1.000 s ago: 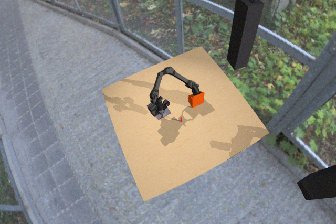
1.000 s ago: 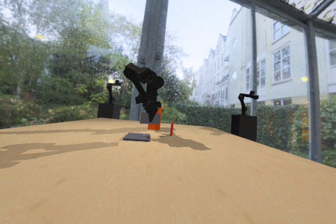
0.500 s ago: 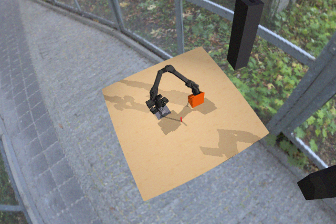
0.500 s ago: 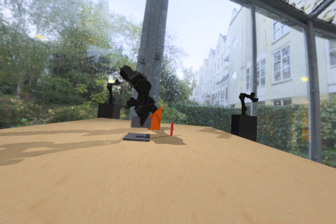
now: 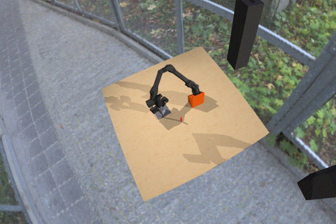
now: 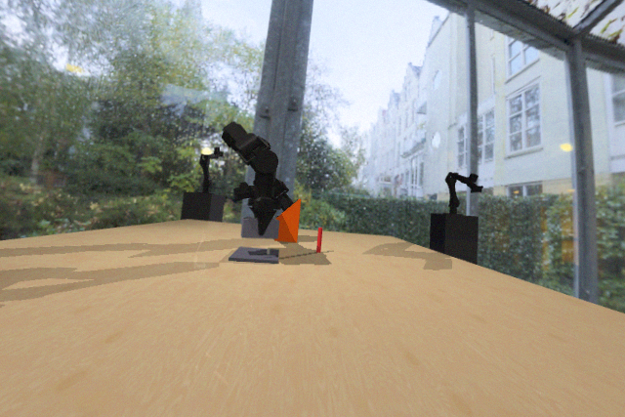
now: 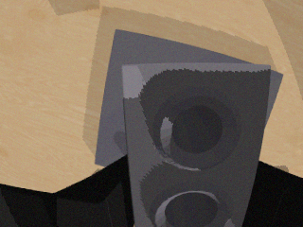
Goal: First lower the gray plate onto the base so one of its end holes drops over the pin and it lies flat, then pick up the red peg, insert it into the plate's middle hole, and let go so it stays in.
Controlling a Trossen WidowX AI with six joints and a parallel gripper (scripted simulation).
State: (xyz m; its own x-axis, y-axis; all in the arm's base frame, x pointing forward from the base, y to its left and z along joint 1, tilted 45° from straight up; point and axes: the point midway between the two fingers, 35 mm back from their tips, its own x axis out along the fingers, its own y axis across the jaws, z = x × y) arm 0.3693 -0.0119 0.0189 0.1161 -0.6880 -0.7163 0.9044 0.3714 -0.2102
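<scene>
My gripper [image 5: 158, 105] [image 6: 263, 231] [image 7: 182, 155] is shut on the gray plate [image 6: 248, 229] [image 7: 251, 118]. It holds the plate in the air above the base. The dark gray base [image 5: 159, 116] [image 6: 239, 255] [image 7: 142, 52] lies flat on the table. In the wrist view the base shows behind the plate's end, turned at an angle to it, and the plate covers much of it. Two of the plate's holes show there. The pin cannot be made out and is probably hidden by the plate. The red peg [image 5: 181, 119] [image 6: 319, 239] stands upright beside the base, apart from it.
The orange block [image 5: 196, 99] [image 6: 289, 227] stands at the foot of my arm, behind the base and peg in the exterior view. Black pedestals [image 5: 244, 31] [image 6: 453, 236] with other arms stand beyond the wooden table [image 5: 151, 167] [image 6: 312, 331].
</scene>
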